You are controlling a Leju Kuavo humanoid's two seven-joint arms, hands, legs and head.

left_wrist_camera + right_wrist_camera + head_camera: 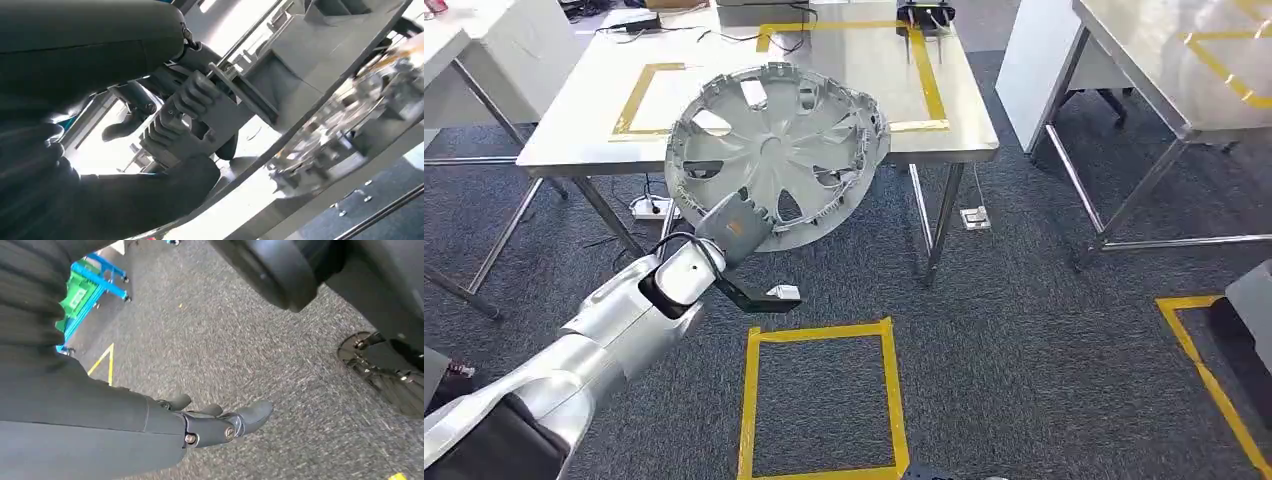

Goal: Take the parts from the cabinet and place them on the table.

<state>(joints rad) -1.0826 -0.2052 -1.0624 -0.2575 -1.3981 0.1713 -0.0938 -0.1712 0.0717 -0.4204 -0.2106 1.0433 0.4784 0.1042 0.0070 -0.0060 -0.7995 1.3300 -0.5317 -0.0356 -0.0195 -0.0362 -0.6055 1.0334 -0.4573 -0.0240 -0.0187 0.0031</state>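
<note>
The wheel cover [776, 152] hangs tilted in the air over the near edge of the table [574, 120], gripped at its lower rim by the left hand [736, 228]. It looks like thin, light plastic, wide and somewhat flexible, so the rim or a spoke opening is probably the safest hold. The right hand [215, 422] hangs over the carpet holding nothing, fingers loose.

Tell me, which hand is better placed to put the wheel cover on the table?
Left. The left hand already grips the wheel cover near the table; the right hand hangs over the carpet, holding nothing.
</note>
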